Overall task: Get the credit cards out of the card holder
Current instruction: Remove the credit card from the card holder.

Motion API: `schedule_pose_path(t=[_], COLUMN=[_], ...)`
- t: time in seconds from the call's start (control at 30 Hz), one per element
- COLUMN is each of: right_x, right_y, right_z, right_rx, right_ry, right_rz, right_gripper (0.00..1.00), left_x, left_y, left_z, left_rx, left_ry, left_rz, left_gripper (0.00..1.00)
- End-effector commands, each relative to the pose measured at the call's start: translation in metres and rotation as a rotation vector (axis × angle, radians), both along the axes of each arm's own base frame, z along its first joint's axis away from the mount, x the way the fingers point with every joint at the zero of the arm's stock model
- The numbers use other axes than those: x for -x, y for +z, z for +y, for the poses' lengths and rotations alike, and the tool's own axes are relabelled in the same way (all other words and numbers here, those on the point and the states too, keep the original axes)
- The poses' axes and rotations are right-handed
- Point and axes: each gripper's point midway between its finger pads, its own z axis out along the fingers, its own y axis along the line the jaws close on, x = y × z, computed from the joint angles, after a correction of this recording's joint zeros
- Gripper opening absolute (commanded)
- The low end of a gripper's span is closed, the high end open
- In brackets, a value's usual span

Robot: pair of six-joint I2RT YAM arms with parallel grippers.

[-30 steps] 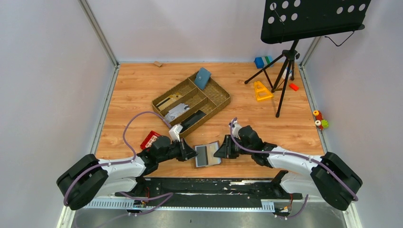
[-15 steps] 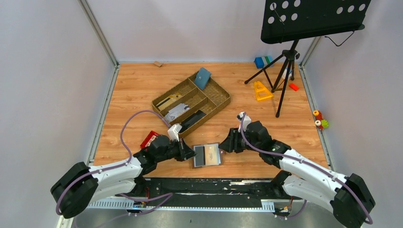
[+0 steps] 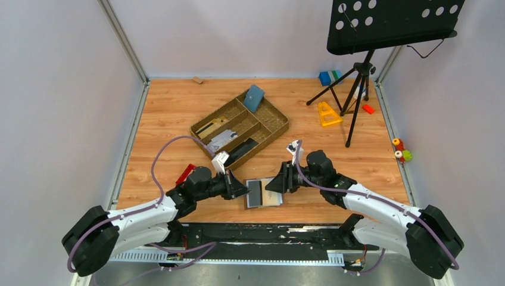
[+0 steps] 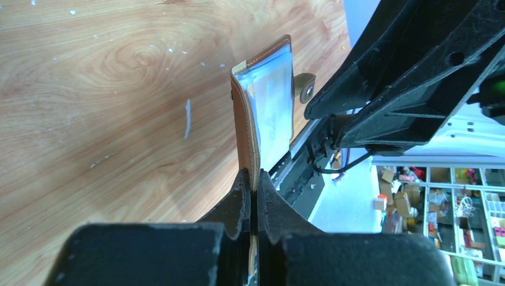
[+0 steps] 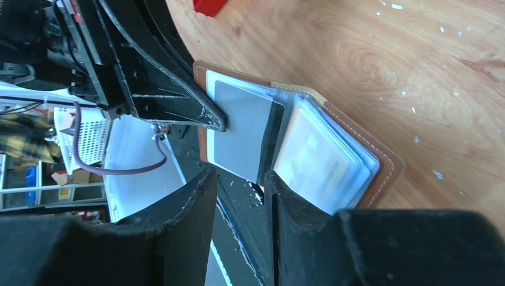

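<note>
The card holder (image 3: 262, 192) is a small brown wallet held open in the air above the table's front edge. My left gripper (image 3: 243, 190) is shut on its left cover and holds that cover tilted up. In the left wrist view the fingers (image 4: 243, 193) pinch the brown cover edge (image 4: 245, 128), with clear sleeves (image 4: 275, 107) behind it. My right gripper (image 3: 272, 186) is open at the holder's right half. In the right wrist view (image 5: 238, 179) its jaws stand apart just short of a grey sleeve (image 5: 241, 128), beside a stack of clear sleeves with cards (image 5: 324, 158).
A woven tray (image 3: 277, 127) with small items stands behind, holding a blue-teal pouch (image 3: 254, 98). A red object (image 3: 187, 173) lies left of my left arm. A music stand tripod (image 3: 356, 83), a yellow piece (image 3: 327, 113) and small toys stand at the right.
My right gripper drew back to the right, then came left again onto the holder's right half. My left gripper raised the left cover.
</note>
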Motion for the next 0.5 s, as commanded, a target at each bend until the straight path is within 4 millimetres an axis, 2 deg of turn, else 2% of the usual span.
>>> schedule_pose_path(t=[0.0,0.23,0.47], right_x=[-0.001,0.000,0.004], right_y=[0.021,0.009,0.008], right_z=[0.010,0.006,0.005], right_rx=[-0.123,-0.117,-0.152], right_ry=[0.038,0.021,0.026], right_rz=[-0.022,0.042,0.078], right_gripper=[0.35,0.35,0.35], left_x=[-0.004,-0.001,0.001], left_y=[0.049,0.064,0.084], left_z=[-0.013,-0.016,-0.021], left_rx=[0.152,0.220,0.302], left_ry=[-0.016,-0.031,-0.054], left_rz=[-0.057,-0.051,-0.062], left_gripper=[0.00,0.00,0.00])
